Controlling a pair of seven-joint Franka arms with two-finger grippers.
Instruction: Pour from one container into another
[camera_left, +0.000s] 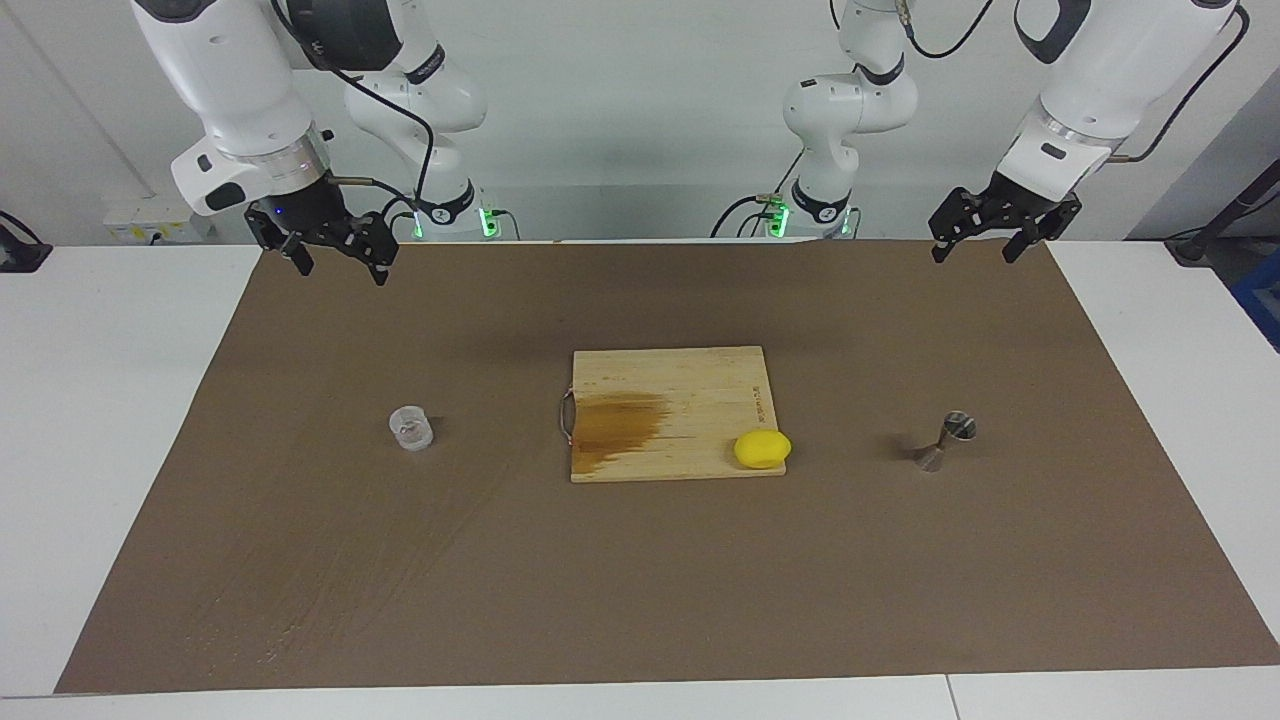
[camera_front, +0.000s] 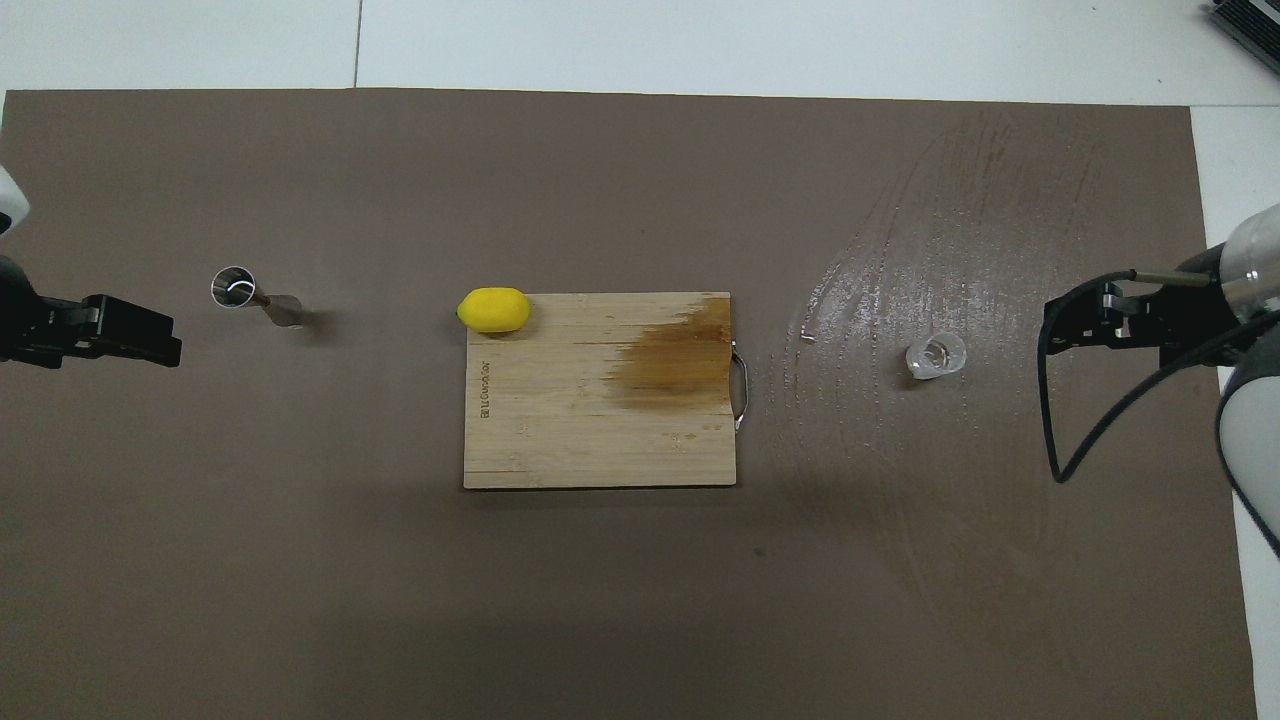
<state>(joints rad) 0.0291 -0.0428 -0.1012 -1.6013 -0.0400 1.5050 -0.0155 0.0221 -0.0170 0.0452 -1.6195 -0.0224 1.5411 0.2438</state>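
nothing started: clear plastic cup (camera_left: 411, 428) and steel jigger (camera_left: 946, 441) untouched (board between), right gripper (camera_left: 335, 255) and left gripper (camera_left: 985, 238) raised, jaws apart. next: grasping the cup.

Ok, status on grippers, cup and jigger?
Left gripper, right gripper open, raised, empty. Plastic cup and steel jigger upright, untouched. Cutting board with lemon between them.

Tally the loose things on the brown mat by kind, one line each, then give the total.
Clear plastic cup: 1
Steel jigger: 1
Wooden cutting board: 1
Yellow lemon, on the board's corner: 1
Total: 4
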